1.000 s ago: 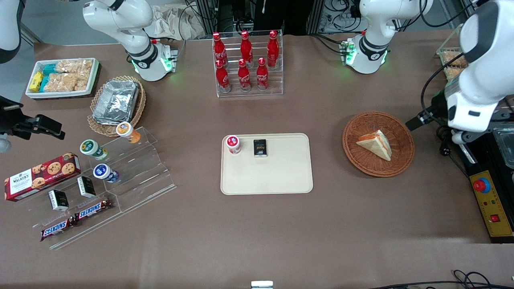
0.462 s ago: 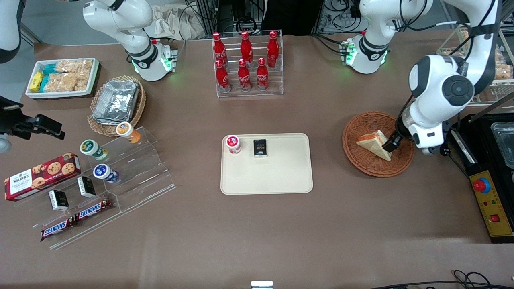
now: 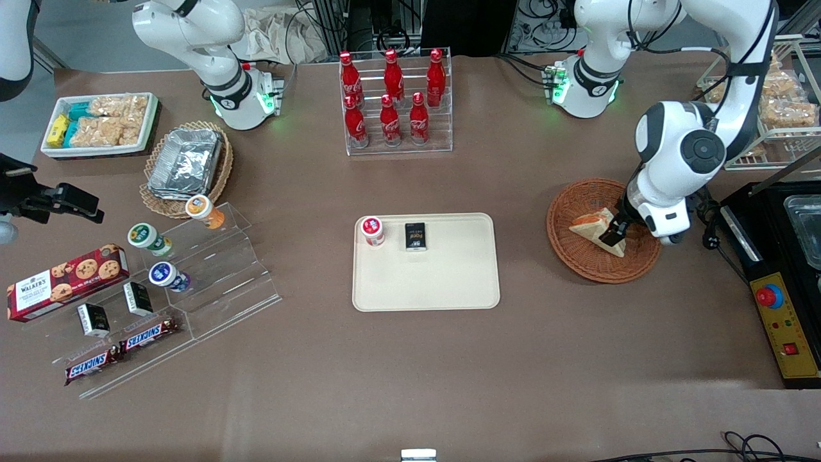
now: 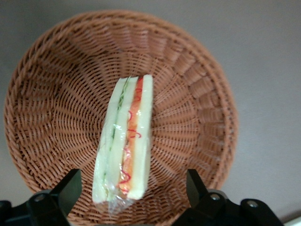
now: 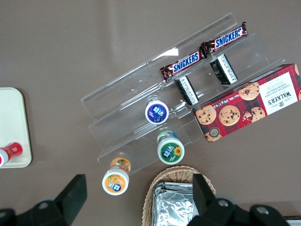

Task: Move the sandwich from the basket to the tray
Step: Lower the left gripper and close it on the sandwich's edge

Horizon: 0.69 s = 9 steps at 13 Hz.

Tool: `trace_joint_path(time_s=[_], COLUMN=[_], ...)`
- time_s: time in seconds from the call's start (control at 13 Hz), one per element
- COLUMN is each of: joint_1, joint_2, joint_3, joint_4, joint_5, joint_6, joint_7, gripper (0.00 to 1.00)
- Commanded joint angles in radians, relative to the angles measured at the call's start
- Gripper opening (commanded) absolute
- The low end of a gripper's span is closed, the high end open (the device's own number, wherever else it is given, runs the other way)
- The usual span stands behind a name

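Note:
The sandwich [image 3: 593,228] [image 4: 124,141], a plastic-wrapped wedge of pale bread with an orange-red and green filling, lies in the round reddish-brown wicker basket [image 3: 571,253] [image 4: 51,94]. My left gripper [image 3: 614,235] [image 4: 133,190] hangs open just above the sandwich's end nearest the working arm's side. Its two black fingers [image 4: 66,188] stand wide apart, one on each flat side of the wedge, touching nothing. The cream tray [image 3: 426,282] lies in the middle of the table, toward the parked arm from the basket.
On the tray stand a small red-lidded cup [image 3: 372,230] and a black packet [image 3: 415,236]. A clear rack of red cola bottles [image 3: 392,102] stands farther from the front camera. A black appliance [image 3: 786,256] and a yellow control box [image 3: 786,327] sit beside the basket.
The left arm has swung in from the table's edge and come down over the basket. Its gripper now hangs over the sandwich's end; the sandwich has not moved.

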Motion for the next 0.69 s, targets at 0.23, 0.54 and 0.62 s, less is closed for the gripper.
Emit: trace_joint_path(time_s=[0.23, 0.54, 0.62], joint_1=[0.002, 0.0, -0.006], joint_2=[0.048, 0.033, 0.02], joint_3=[-0.001, -0.002, -0.007], joint_4=[-0.083, -0.052, -0.044], joint_5=[-0.002, -0.001, 0.002], joint_6=[0.185, 0.182, 0.176], joint_7=[-0.041, -0.062, -0.055], gripper=[0.74, 0.0, 0.0])
